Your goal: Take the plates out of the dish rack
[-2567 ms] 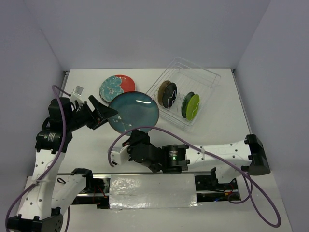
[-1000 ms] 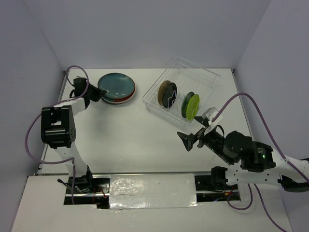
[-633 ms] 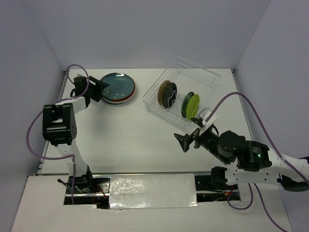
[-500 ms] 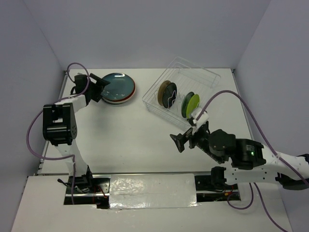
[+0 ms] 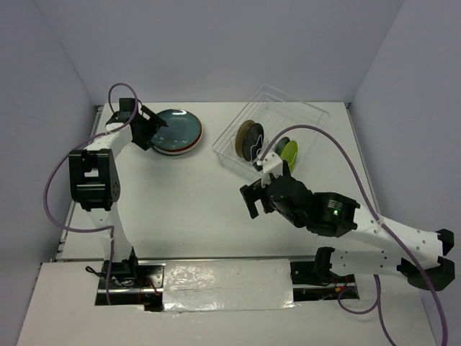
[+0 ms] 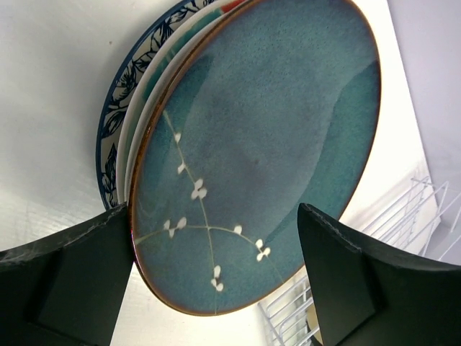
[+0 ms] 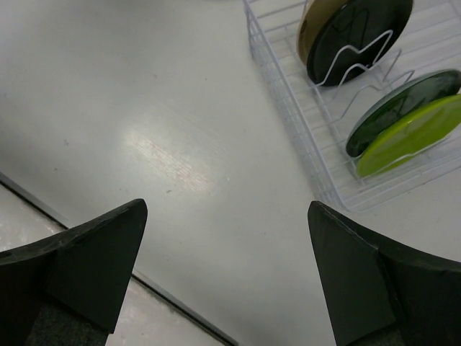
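A teal-blue plate (image 5: 175,127) (image 6: 259,144) lies on top of a stack at the table's back left, over a red-and-teal plate and a blue-patterned one (image 6: 114,137). My left gripper (image 5: 149,128) (image 6: 216,277) is open at the stack's left rim, one finger on each side of the teal plate's edge, holding nothing. The clear dish rack (image 5: 302,109) (image 7: 284,108) keeps a tan-gold plate (image 7: 311,29), a dark patterned plate (image 5: 252,144) (image 7: 360,32), a dark green plate (image 7: 396,108) and a lime green plate (image 5: 289,156) (image 7: 414,137), all upright. My right gripper (image 5: 252,199) (image 7: 227,277) hangs open over bare table in front of the rack.
White walls close the table at the back and on both sides. The table's front edge (image 7: 180,303) runs in front of the right gripper. A silvery strip (image 5: 227,285) lies between the arm bases. The left arm's purple cable (image 5: 54,180) loops by the left wall.
The left gripper opened and let the teal plate rest on the stack. The right arm swung right, from near the teal plate to the table in front of the rack.
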You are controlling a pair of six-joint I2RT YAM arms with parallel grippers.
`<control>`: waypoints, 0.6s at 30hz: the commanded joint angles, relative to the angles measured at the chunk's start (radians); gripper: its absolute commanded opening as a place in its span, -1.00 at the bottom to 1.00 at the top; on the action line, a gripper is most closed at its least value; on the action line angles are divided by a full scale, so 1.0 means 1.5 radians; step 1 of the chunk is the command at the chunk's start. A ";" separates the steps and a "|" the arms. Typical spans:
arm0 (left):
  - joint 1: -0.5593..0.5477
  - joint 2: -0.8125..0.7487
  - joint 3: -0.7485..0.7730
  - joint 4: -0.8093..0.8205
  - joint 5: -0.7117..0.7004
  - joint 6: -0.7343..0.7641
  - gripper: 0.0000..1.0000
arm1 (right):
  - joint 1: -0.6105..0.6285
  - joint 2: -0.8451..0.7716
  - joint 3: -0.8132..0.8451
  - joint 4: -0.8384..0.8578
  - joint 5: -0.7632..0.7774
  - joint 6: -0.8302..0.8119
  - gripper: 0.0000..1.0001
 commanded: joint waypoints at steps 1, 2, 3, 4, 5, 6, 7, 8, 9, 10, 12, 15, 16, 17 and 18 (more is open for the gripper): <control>-0.006 0.015 0.029 -0.075 -0.009 0.020 0.99 | -0.013 0.015 0.019 -0.005 -0.058 0.030 1.00; -0.008 0.020 0.043 -0.082 -0.003 0.023 0.99 | -0.015 0.015 0.015 -0.001 -0.071 0.030 1.00; -0.011 0.025 0.051 -0.093 0.000 0.029 0.99 | -0.016 0.017 0.013 0.007 -0.075 0.029 1.00; -0.016 0.031 0.055 -0.106 0.004 0.030 0.99 | -0.020 0.018 0.011 0.009 -0.080 0.029 1.00; -0.019 0.034 0.057 -0.109 0.005 0.031 0.99 | -0.022 0.019 0.011 0.010 -0.085 0.029 1.00; -0.020 0.034 0.056 -0.114 0.005 0.025 0.99 | -0.024 0.021 0.011 0.011 -0.096 0.029 1.00; -0.019 0.035 0.054 -0.117 -0.001 0.021 0.99 | -0.024 0.021 0.012 0.014 -0.101 0.028 1.00; -0.019 0.033 0.053 -0.128 -0.008 0.018 0.99 | -0.029 0.022 0.009 0.016 -0.106 0.028 1.00; -0.019 0.035 0.055 -0.139 -0.019 0.013 0.99 | -0.032 0.023 0.009 0.018 -0.119 0.029 1.00; -0.020 0.035 0.058 -0.147 -0.024 0.015 0.99 | -0.033 0.024 0.009 0.019 -0.125 0.030 1.00; -0.019 0.047 0.078 -0.170 -0.031 0.019 0.99 | -0.039 0.023 0.003 0.024 -0.148 0.031 1.00; -0.020 0.072 0.116 -0.214 -0.024 0.029 0.99 | -0.043 0.019 -0.005 0.031 -0.173 0.031 1.00; -0.021 0.076 0.125 -0.226 -0.023 0.031 0.99 | -0.043 0.019 -0.007 0.033 -0.178 0.031 1.00; -0.021 0.079 0.138 -0.246 -0.027 0.037 0.99 | -0.046 0.019 -0.007 0.033 -0.182 0.032 1.00; -0.021 0.084 0.144 -0.256 -0.033 0.039 0.99 | -0.047 0.019 -0.008 0.034 -0.194 0.031 1.00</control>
